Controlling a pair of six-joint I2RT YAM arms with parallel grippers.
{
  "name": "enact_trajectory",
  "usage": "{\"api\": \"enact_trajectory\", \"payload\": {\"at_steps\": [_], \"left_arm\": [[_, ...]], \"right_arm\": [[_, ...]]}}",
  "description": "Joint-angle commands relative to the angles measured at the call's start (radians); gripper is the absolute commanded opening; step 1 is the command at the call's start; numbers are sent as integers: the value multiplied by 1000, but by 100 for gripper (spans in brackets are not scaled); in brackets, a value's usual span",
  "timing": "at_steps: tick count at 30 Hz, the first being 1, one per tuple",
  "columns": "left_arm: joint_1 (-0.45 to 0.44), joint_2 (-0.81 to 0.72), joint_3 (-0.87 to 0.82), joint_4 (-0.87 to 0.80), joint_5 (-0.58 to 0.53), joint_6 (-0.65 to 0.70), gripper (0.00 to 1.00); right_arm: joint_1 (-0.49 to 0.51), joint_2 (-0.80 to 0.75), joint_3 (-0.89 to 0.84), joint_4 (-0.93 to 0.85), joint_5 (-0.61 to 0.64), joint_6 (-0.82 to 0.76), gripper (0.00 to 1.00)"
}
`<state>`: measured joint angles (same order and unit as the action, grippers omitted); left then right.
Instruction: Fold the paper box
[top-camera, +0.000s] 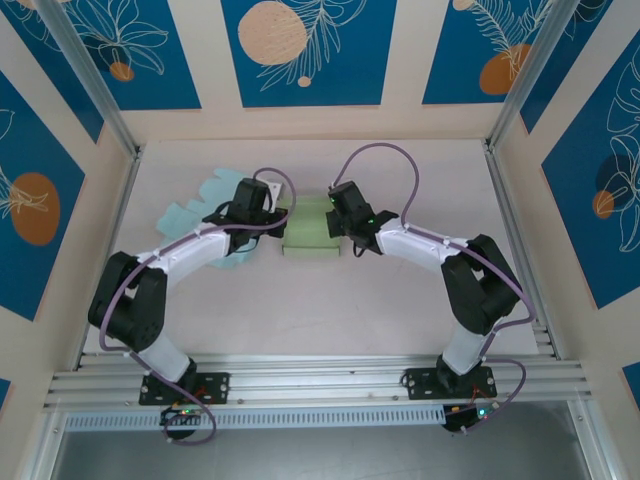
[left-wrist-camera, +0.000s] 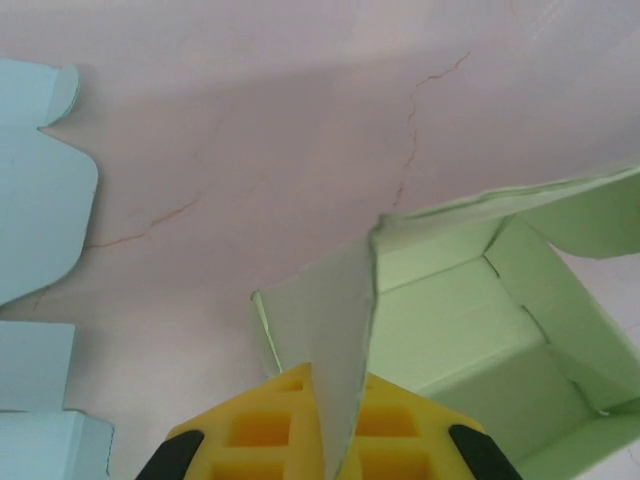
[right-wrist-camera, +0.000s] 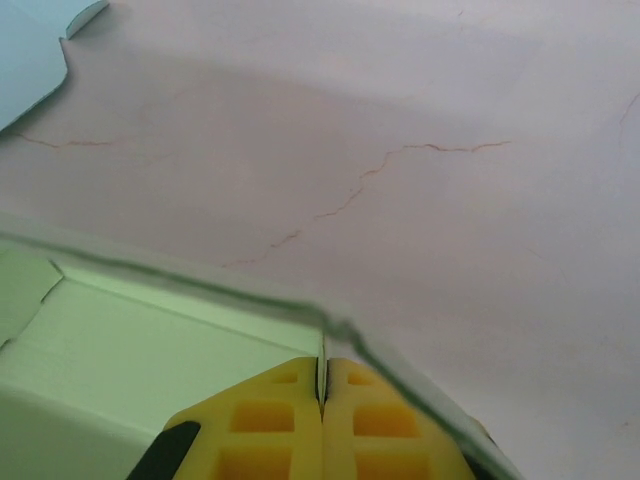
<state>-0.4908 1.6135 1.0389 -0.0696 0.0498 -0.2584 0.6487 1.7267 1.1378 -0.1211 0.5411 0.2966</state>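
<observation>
The pale green paper box sits partly formed, its cavity open, around the middle of the pinkish, crack-lined surface, directly between the two arms. The left end effector has its yellow fingers nearly together, pinching an upright side flap at the box's left end, while the right end effector is clamped tight on the thin top edge of a wall at the box's right end. Flat light-blue paper cutouts lie on the surface to the left, just beyond the left arm.
</observation>
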Motion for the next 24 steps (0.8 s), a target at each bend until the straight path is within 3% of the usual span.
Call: {"api": "enact_trajectory", "payload": {"at_steps": [1,24], "left_arm": [[-35,-20,-48,93,27,-28,0],[-86,-35,-65,204,-18,-17,0]], "right_arm": [[38,-27,-26,78,-11,28,0],[57,28,59,172,-2,83,0]]}}
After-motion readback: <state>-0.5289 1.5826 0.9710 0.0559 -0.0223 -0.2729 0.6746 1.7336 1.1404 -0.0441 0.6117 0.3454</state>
